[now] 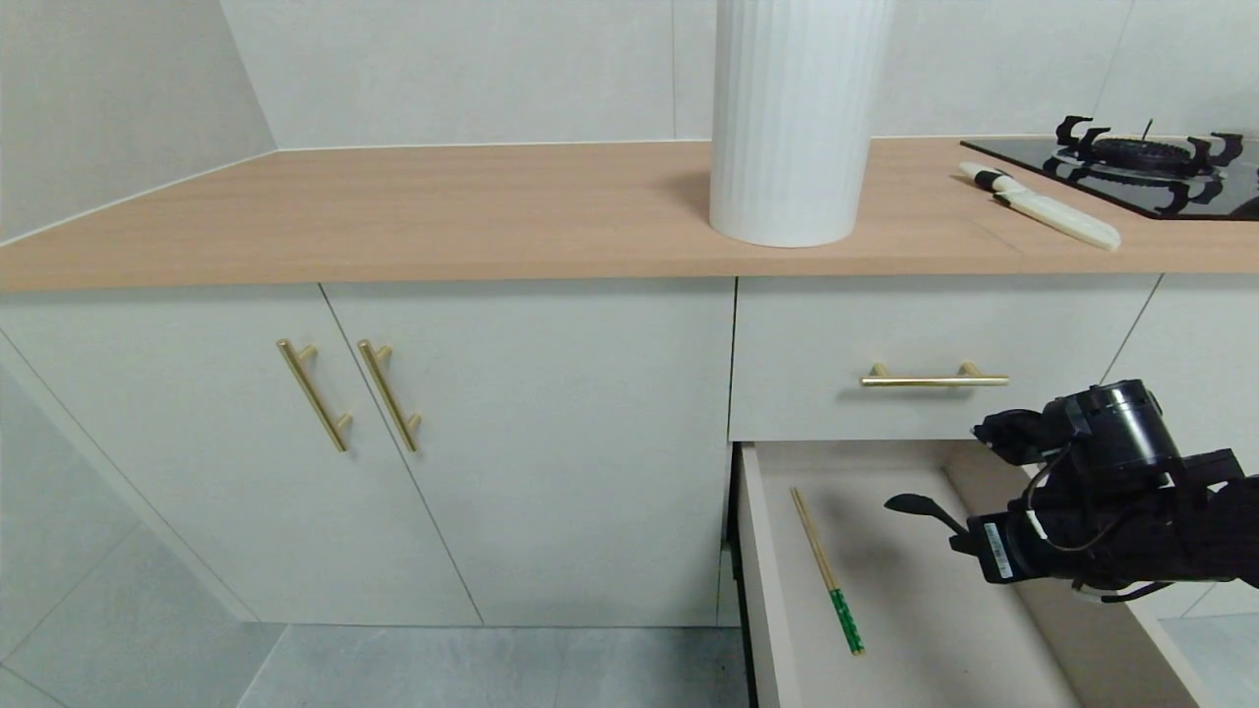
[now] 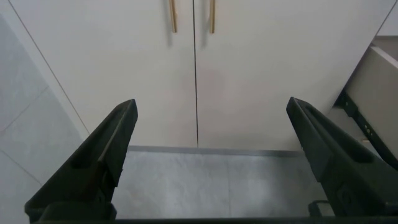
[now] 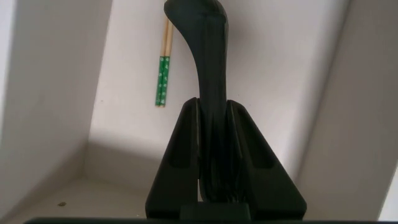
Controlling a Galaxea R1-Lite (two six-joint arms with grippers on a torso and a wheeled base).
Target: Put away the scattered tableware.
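Note:
My right gripper (image 1: 969, 541) hangs over the open drawer (image 1: 762, 570), shut on the handle of a black spoon-like utensil (image 1: 920, 508). The utensil's head points to the drawer's back left, above the drawer floor. In the right wrist view the utensil (image 3: 199, 37) sticks out from between the closed fingers of the right gripper (image 3: 212, 107). A pair of wooden chopsticks with green ends (image 1: 826, 572) lies on the drawer floor near its left wall, and the chopsticks (image 3: 163, 68) sit beyond the utensil's tip. My left gripper (image 2: 211, 106) is open and holds nothing, facing the lower cabinet doors.
A cream-handled knife (image 1: 1041, 205) lies on the wooden counter beside the black gas hob (image 1: 1141, 167). A tall white ribbed container (image 1: 792, 118) stands at the counter's front edge above the drawer. The upper drawer with its gold handle (image 1: 934, 379) is closed. Grey floor tiles lie below the cabinets.

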